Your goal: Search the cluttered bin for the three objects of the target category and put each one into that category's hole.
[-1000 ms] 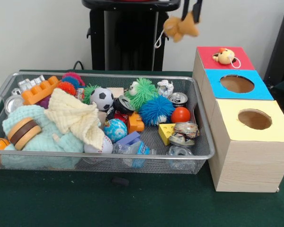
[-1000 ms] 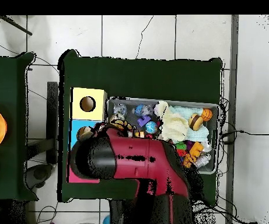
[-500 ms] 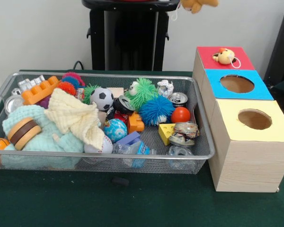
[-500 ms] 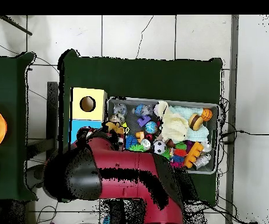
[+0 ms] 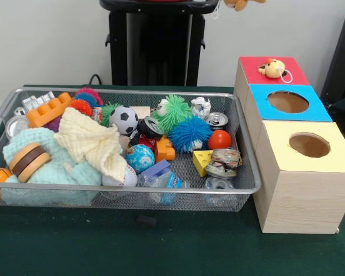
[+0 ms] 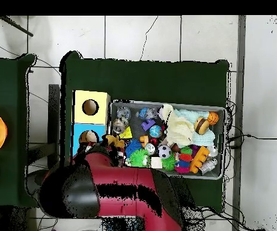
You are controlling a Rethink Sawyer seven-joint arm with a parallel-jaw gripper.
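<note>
An orange plush toy point(image 5: 241, 3) hangs in the air at the top edge of the front view, above and left of the red box point(image 5: 293, 73). Only its lower part shows there. In the overhead view the plush toy point(image 6: 113, 142) sits at the tip of the red arm point(image 6: 122, 192), where my gripper point(image 6: 109, 145) is shut on it, between the blue box point(image 6: 79, 130) and the bin's end. A small plush head with a white loop point(image 5: 272, 68) lies on the red box's top. The blue box's hole point(image 5: 287, 102) and the yellow box's hole point(image 5: 309, 145) are uncovered.
The wire bin point(image 5: 132, 188) holds a soccer ball point(image 5: 124, 119), green point(image 5: 173, 111) and blue point(image 5: 190, 133) spiky balls, a red ball point(image 5: 219, 139), cans point(image 5: 217, 119), a cream cloth point(image 5: 92, 141), a toy burger point(image 5: 27, 159) and more. The three boxes stand right of it.
The plush toy has risen until only its underside shows at the front view's top edge. In the overhead view the arm has drawn back toward the picture's bottom left, uncovering more of the bin.
</note>
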